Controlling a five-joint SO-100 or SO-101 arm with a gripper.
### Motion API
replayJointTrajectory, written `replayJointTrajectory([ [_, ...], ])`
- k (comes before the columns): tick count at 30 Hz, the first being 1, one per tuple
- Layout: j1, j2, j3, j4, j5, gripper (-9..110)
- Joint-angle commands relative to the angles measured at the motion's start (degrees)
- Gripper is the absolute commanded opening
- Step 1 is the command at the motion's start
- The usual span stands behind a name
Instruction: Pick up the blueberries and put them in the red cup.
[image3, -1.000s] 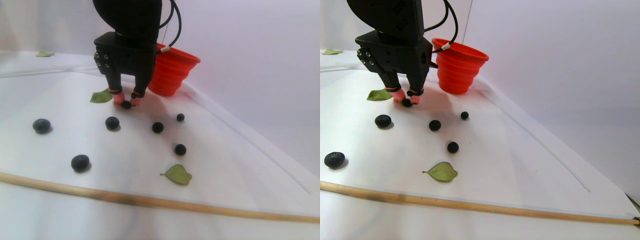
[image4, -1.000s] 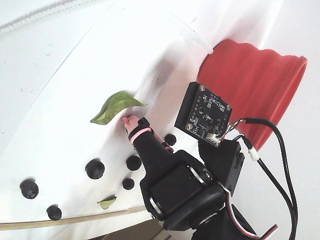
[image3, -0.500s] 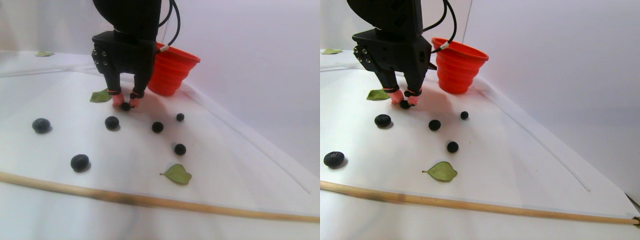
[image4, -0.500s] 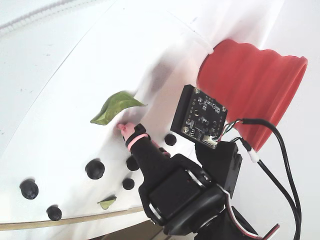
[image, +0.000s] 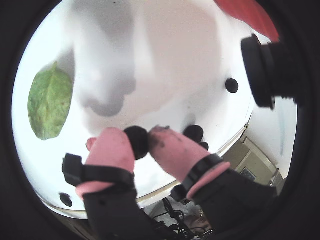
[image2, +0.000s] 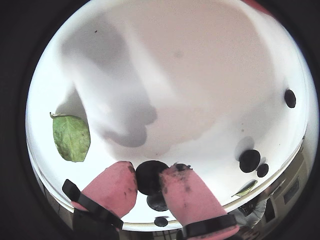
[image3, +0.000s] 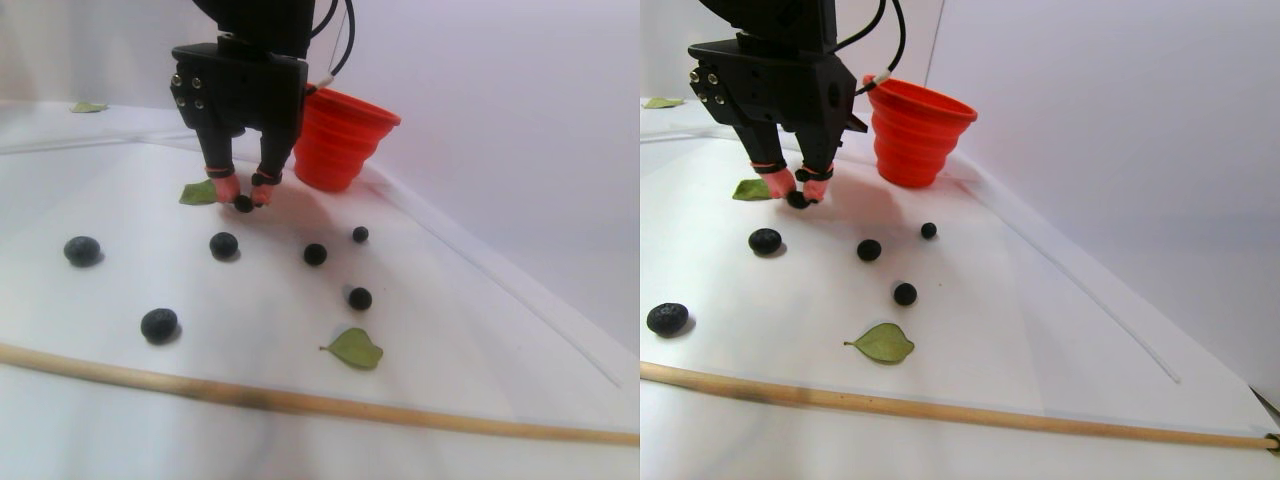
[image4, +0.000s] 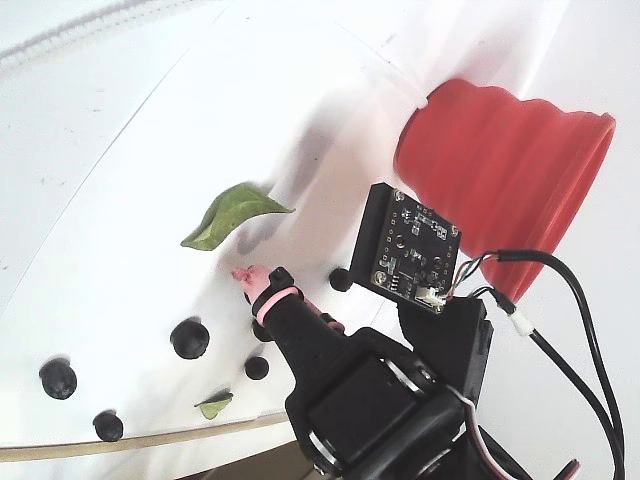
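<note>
One small round dark blue-black blueberry (image: 136, 141) sits pinched between the two pink-padded fingertips (image: 111, 149) of the black end effector (image3: 243, 197), which is closed tight on it; both wrist views show the pads pressing its sides. In the stereo pair view the held berry hangs just above the white desk (image3: 450, 300), with a shadow under it.

The other loose dark blueberries (image3: 223, 244) lie scattered on the desk nearer the camera: one at the far left (image3: 81, 250), one near the front left (image3: 159, 324), one in the middle, and three smaller ones to the right (image3: 315, 254), (image3: 360, 234), (image3: 359, 298), all well apart from each other.

The large red ribbed tapering cup (image3: 342, 140) stands upright at the far side of the desk, just right of the end effector and behind it, near the white wall.

A green leaf (image3: 200, 192) lies just left of the fingertips; another green leaf (image3: 356, 348) lies near the front, close to a long thin wooden stick (image3: 300, 402) that runs across the desk's near edge. A third small leaf (image3: 88, 107) rests far back on the left.
</note>
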Motion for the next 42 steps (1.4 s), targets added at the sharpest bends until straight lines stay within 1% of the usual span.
replayJointTrajectory([
  [1,-0.18,6.24,0.0,1.76,0.53,8],
  [20,-0.53,17.75,-2.02,13.01,0.35,9],
  [42,0.09,26.37,-9.84,24.61,-0.44,9],
])
